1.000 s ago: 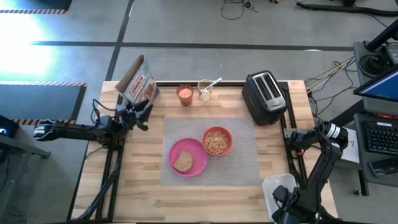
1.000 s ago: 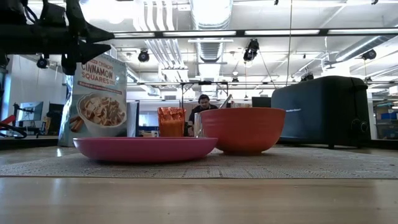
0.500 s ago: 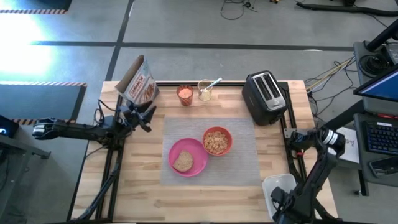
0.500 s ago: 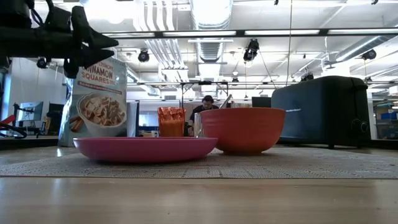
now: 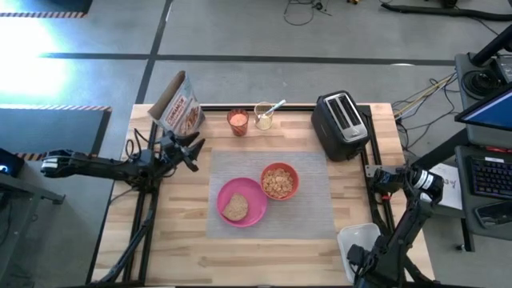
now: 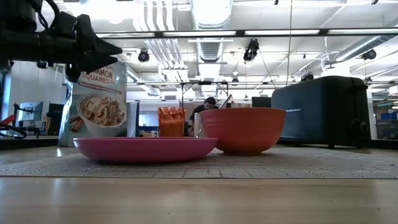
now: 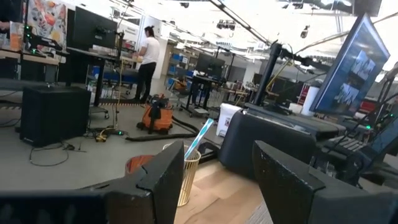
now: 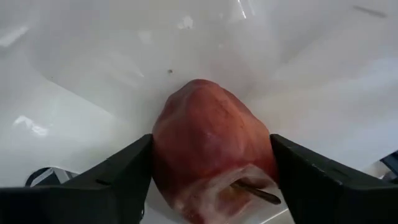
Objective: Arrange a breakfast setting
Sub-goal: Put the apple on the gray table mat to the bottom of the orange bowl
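Two pieces of the breakfast setting sit on the grey woven mat [image 5: 270, 194] in the middle of the table [image 5: 180, 240]: a round pink plate [image 5: 242, 202] with a brown toast slice [image 5: 235, 207] lying on it, and, touching the plate's rim on the side toward the toaster [image 5: 341, 124], an orange-red bowl [image 5: 280, 181] filled with pale cereal. From the low view the plate is a shallow, flat-bottomed dish and the bowl a deep, smooth-walled one standing just beside it. At the far edge of the table, off the mat, stand a small orange cup [image 5: 238, 122] and a clear glass [image 5: 264, 117] with a straw, next to a tilted box of cinnamon squares cereal [image 5: 179, 105]. The red apple [image 8: 214, 146], with mottled red skin, a paler patch and a short brown stem, lies in a white bin [image 5: 358, 240] at the table's near right corner; the right hand [image 8: 211, 180] is down in that bin, one finger at each side of the apple, and they are closing on it. The left hand [image 5: 190, 148] hovers above the table near the cereal box, its fingers [image 7: 155, 186] spread apart and grasping nothing.
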Robot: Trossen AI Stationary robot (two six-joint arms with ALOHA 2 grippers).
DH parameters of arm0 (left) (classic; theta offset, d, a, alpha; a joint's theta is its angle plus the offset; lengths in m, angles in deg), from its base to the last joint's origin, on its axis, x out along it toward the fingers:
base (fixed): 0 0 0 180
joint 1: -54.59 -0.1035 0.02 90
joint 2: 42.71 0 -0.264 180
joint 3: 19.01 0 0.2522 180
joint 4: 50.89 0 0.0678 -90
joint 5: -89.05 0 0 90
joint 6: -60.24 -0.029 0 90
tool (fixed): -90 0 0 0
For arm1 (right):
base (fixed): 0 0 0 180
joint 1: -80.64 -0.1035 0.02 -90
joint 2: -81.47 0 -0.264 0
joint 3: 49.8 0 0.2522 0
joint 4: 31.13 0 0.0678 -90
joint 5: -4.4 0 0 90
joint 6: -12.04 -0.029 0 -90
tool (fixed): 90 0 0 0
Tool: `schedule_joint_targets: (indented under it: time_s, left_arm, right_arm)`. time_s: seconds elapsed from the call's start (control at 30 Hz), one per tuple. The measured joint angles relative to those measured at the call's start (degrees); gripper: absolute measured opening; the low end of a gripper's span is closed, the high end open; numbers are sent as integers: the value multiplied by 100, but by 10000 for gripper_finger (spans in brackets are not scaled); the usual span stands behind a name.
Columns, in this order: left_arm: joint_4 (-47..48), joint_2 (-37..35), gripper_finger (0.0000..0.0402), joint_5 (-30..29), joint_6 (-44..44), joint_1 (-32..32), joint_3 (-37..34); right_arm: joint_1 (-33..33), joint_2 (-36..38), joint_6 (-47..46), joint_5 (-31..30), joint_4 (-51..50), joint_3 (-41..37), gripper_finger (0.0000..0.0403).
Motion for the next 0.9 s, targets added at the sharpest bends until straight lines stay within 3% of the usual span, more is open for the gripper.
schedule_joint_targets:
  time_s: [0.1, 0.5, 0.77, 0.9]
  left_arm:
    - [2, 89, 175, 3, 2, 1, 0]
    - [-262, 372, 175, 50, 3, -70, 0]
    - [-481, 391, 175, 59, 2, -66, -11]
    - [-473, 437, 175, 60, 2, -66, -12]
  right_arm:
    - [35, 1, 20, 1, 0, 1, 258]
    - [119, 257, 163, 424, -62, 436, 258]
    - [336, 716, -8, 184, -406, 734, 253]
    - [440, 968, 76, -222, -399, 1054, 253]
